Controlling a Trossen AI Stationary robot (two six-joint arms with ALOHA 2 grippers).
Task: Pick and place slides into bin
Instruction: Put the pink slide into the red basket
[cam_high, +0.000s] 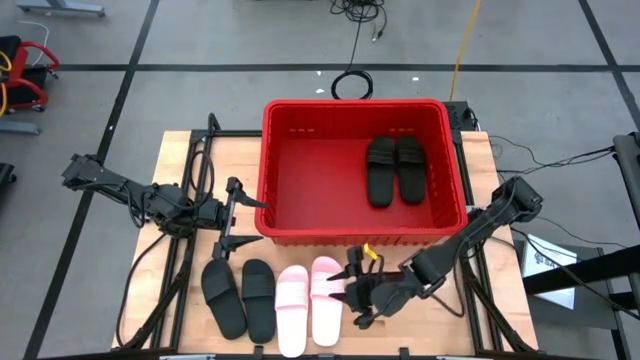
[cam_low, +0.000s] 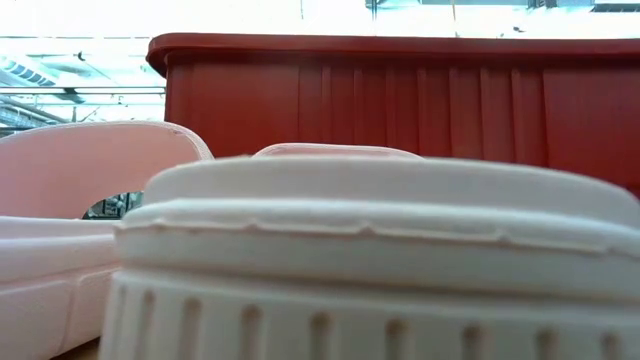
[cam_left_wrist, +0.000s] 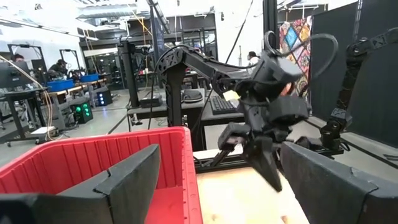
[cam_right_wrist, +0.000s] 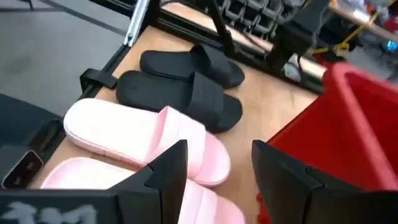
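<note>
Pink slides (cam_high: 309, 303) lie just beside the right end effector (cam_high: 352, 292), fingers spread; a shallow pinch could drop one short of the bin (cam_high: 268, 170).

Two dark, matte-black jointed arms of tubular links and blocky joint housings, with black cables looped alongside. Left gripper (cam_high: 243, 220): two thin, flat black fingers. Right gripper (cam_high: 352, 297): bulkier black body bearing a small yellow tag. Wrist views show wedge-shaped black fingers (cam_right_wrist: 163, 168).
</note>
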